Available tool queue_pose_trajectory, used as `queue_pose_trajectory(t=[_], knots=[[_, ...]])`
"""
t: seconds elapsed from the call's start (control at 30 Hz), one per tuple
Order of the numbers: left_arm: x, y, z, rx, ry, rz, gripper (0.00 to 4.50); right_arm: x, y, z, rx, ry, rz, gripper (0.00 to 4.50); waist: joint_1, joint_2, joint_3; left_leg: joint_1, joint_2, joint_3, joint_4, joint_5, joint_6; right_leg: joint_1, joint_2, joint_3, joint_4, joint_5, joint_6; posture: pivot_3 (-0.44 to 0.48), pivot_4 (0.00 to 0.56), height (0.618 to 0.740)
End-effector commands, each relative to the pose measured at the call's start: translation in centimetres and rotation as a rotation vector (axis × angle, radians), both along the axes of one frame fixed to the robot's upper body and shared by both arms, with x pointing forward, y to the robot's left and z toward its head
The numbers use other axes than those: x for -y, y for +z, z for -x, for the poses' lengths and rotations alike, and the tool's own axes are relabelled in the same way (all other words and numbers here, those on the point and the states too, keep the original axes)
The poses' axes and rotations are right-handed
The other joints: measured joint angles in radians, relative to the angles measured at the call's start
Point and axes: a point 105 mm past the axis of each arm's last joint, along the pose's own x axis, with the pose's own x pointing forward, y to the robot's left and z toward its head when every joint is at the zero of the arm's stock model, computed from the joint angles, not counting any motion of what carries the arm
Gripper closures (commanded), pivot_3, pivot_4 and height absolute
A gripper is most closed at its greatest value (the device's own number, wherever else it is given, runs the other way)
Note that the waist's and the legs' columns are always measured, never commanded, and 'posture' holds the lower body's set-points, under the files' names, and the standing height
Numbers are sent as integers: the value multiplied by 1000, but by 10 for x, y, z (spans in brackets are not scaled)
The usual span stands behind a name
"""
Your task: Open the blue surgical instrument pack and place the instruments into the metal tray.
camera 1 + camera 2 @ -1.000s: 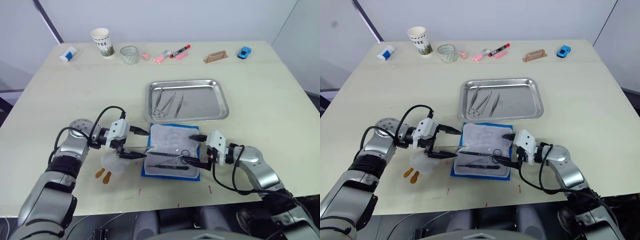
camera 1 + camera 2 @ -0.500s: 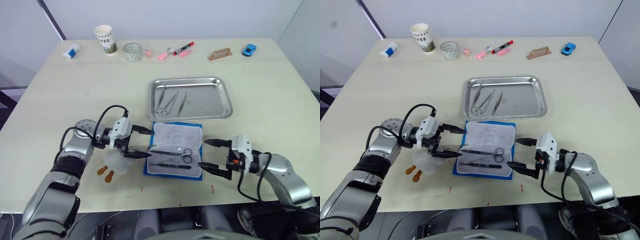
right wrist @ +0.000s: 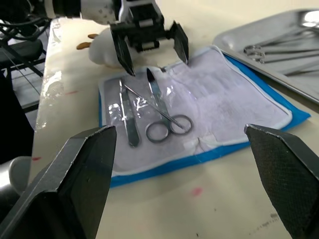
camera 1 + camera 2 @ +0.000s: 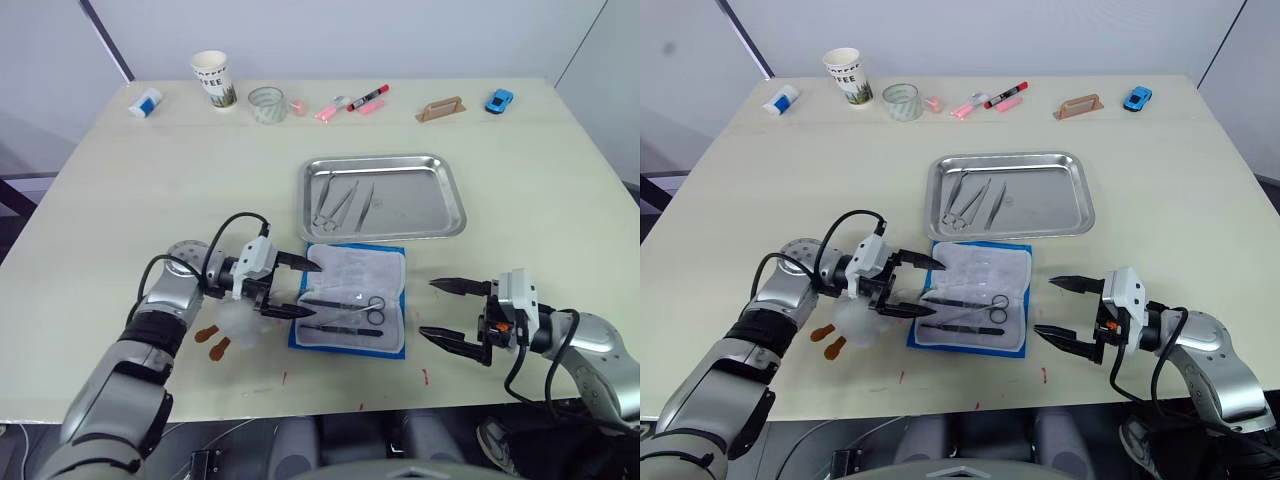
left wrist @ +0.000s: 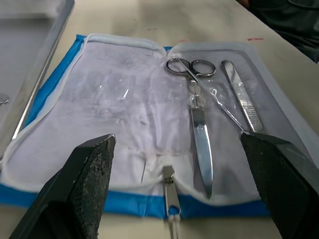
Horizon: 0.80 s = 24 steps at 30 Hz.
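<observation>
The blue surgical instrument pack lies open near the table's front edge, its pale lining facing up. On the lining rest instruments: a pair of scissors and tweezers, also seen close up as scissors and tweezers. Just beyond the pack stands the metal tray, with several instruments in its left part. My left gripper is open over the pack's left edge, tips near the scissor blades. Open and empty, my right gripper hovers to the right of the pack, apart from it.
A white plush toy lies under my left gripper. Along the far edge stand a paper cup, a clear round container, pink and red markers, a brown block and a blue toy car.
My right gripper has pulled back from over the pack to the table on its right, still open. My left gripper has edged right over the pack's left side.
</observation>
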Motion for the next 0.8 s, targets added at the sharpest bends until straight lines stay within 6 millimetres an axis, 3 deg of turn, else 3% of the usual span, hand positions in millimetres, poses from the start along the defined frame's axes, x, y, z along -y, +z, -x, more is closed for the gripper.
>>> queue_pose_trajectory(t=[0.03, 0.37, 0.6, 0.8], knots=[[-1, -5, 3, 11, -43, -17, 229, 0, 15, 0, 54, 14, -9, 0, 0, 0, 0, 0, 0, 0, 2, 0, 0, 0, 0, 0, 1, 0, 0, 0, 150, 740], [1, -28, 6, -7, -53, -48, 229, 0, 14, -2, 61, 13, 15, 0, -2, 0, 0, 5, 0, 1, 9, 0, 1, 9, 0, 2, 8, -1, 1, 0, 150, 740], [-5, -45, 10, -114, -42, -137, 229, -4, 11, 0, 55, 26, 22, 0, -3, 3, -2, 7, 0, 4, 9, 0, 1, 12, 0, 2, 8, -2, 2, 0, 150, 740], [-2, -50, 10, -136, -32, -129, 229, -5, 6, -1, 54, 34, 40, 0, -4, 6, -3, 9, 0, 6, 11, 0, 1, 17, 1, 1, 8, -2, 2, 0, 150, 740]])
